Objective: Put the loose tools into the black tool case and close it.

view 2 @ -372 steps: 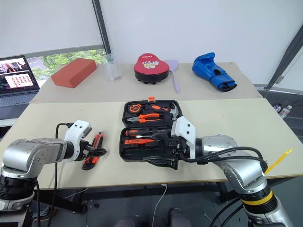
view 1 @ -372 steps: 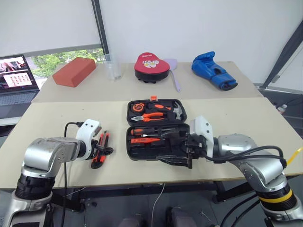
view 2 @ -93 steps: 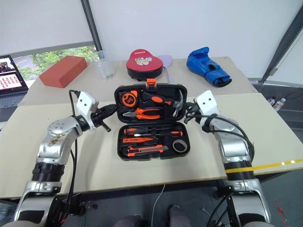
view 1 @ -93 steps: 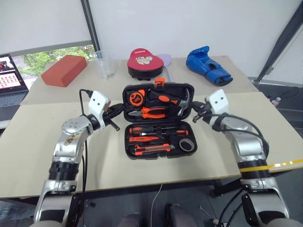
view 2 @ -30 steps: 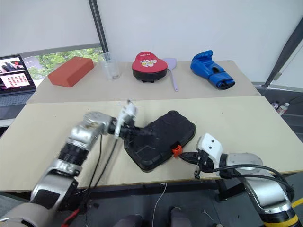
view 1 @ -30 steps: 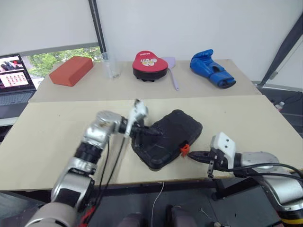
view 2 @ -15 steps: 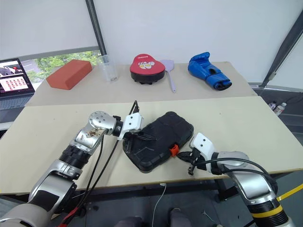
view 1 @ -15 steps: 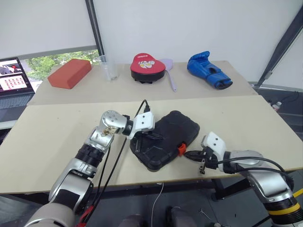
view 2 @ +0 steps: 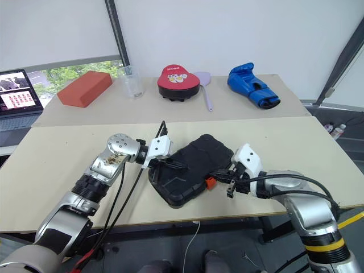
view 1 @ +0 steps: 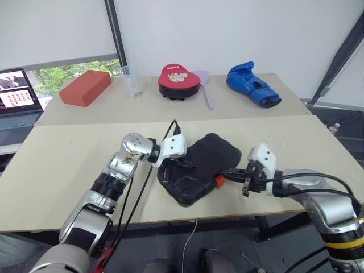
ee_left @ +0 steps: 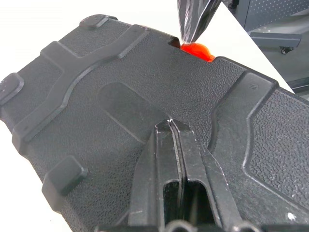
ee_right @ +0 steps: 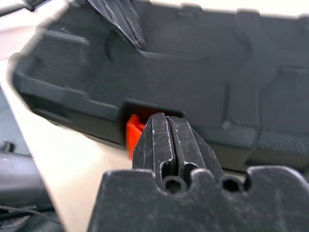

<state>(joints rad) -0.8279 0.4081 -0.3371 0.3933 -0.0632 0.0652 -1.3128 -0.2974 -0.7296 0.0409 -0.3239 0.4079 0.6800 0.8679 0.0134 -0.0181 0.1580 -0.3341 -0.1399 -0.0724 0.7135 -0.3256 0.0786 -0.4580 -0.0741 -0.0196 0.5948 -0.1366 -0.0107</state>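
Observation:
The black tool case (view 1: 207, 162) lies shut and skewed near the table's front edge, ribbed lid up, with its orange latch (view 1: 218, 181) facing the front. The loose tools are hidden from view. My left gripper (ee_left: 170, 123) is shut, and its tips rest on the lid's textured top (ee_left: 120, 92) near the lid's middle. My right gripper (ee_right: 161, 121) is shut too, and its tips sit right at the orange latch (ee_right: 133, 135) from the front right. The right gripper's fingers (ee_left: 193, 19) also show over the orange latch (ee_left: 197, 50) in the left wrist view.
On the far table stand a red block (view 1: 85, 87), a clear cup (view 1: 132, 82), a red pad (view 1: 181, 79), a lilac paddle (view 1: 205, 94) and a blue boxing glove (view 1: 253, 84). A laptop (view 1: 14, 99) sits at the far left. The case lies close to the table edge (view 1: 187, 209).
My right hand has come down a little and drawn in onto the orange latch. My left wrist has rolled, so its white housing now lies over the lid. The case stays put.

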